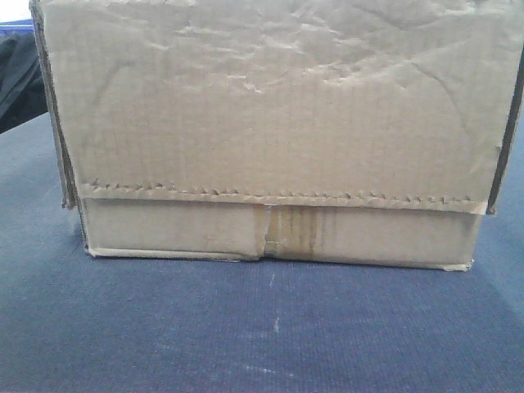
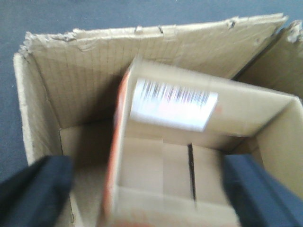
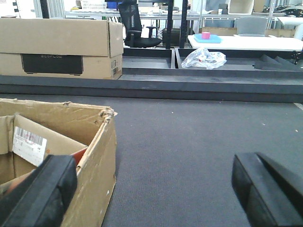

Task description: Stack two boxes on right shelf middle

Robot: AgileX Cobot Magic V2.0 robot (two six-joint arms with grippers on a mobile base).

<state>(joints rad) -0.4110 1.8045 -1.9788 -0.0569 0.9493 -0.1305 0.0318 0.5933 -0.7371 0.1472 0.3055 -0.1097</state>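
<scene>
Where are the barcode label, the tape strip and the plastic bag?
barcode label (image 2: 173,105), left wrist view, white middle.
tape strip (image 1: 292,232), front view, centre.
plastic bag (image 3: 203,58), right wrist view, crumpled middle.

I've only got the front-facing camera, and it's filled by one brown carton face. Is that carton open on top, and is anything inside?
Observer: Yes, open; the left wrist view shows the carton holding a smaller box with a barcode label, tilted.
Operator: Where's the left gripper?
Observer: The left gripper is open, one finger on each side of that smaller box.
Operator: Any other carton around?
Observer: Right wrist view shows a printed carton farther back on a dark ledge.
</scene>
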